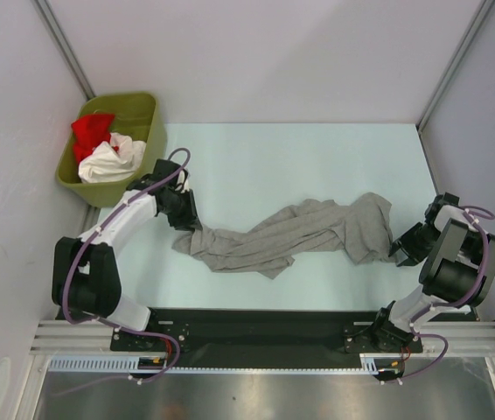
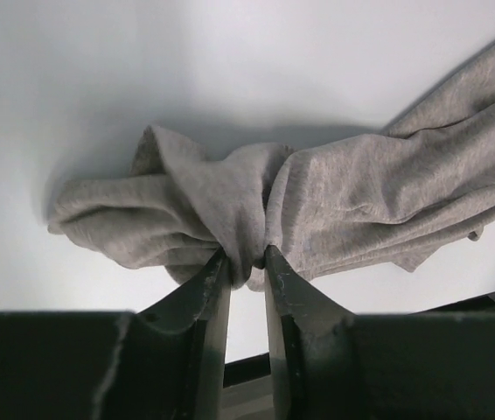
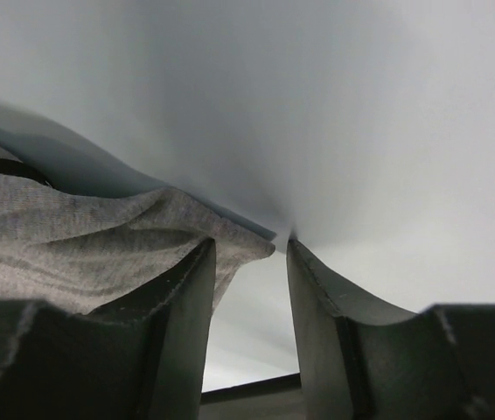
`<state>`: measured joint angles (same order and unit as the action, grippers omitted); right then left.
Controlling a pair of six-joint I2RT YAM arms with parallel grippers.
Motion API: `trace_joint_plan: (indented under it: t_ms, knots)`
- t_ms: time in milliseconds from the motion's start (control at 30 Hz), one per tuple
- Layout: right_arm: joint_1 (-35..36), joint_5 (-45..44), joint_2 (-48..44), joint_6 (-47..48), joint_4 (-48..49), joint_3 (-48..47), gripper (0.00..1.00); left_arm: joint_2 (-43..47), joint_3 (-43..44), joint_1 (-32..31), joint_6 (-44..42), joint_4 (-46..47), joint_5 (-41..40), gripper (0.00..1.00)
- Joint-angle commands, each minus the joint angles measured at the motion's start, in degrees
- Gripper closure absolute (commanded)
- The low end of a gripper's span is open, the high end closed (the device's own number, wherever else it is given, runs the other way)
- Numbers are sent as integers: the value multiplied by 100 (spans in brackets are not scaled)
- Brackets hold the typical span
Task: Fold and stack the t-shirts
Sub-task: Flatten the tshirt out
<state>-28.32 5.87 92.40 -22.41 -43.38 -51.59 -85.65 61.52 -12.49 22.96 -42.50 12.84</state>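
Note:
A heather-grey t-shirt (image 1: 291, 232) lies crumpled in a long twisted band across the pale table. My left gripper (image 1: 186, 219) is at its left end. In the left wrist view my left gripper (image 2: 246, 255) has its jaws parted a little, and a bunched fold of the grey t-shirt (image 2: 344, 201) sits between the tips. My right gripper (image 1: 400, 249) is at the shirt's right end. In the right wrist view my right gripper (image 3: 249, 247) is open with its tips down at the table. A corner of the grey t-shirt (image 3: 73, 245) lies under the left finger and pokes into the gap.
An olive-green bin (image 1: 149, 118) stands at the back left, just behind my left arm. It holds a red t-shirt (image 1: 93, 131) and a white t-shirt (image 1: 112, 162). Grey walls close in the table on both sides and at the back.

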Motion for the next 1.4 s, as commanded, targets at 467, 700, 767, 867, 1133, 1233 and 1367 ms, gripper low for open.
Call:
trace_joint_plan:
  t_ms: [467, 700, 767, 867, 1133, 1233, 1367]
  knots:
    - [81, 11, 278, -17, 593, 150, 60, 206, -851, 80, 156, 225, 52, 62]
    - [124, 11, 489, -52, 672, 53, 75, 328, -1309, 185, 428, 366, 553, 88]
    - [160, -24, 524, -61, 681, 18, 81, 469, -1274, 186, 455, 269, 535, 96]
    - [238, -103, 481, -122, 594, -96, 100, 742, -1090, 203, 508, 120, 465, 100]
    - [826, -367, -416, -1352, 767, -1315, 100, 779, 665, 265, 385, 136, 105, 100]
    - [1003, -455, -118, -1818, 1155, -2080, 100, 427, 1534, 352, 367, 707, 288, 100]
    - [1222, -323, 558, -1916, 1516, -4272, 100, -800, 3337, 423, 384, 997, 341, 100]
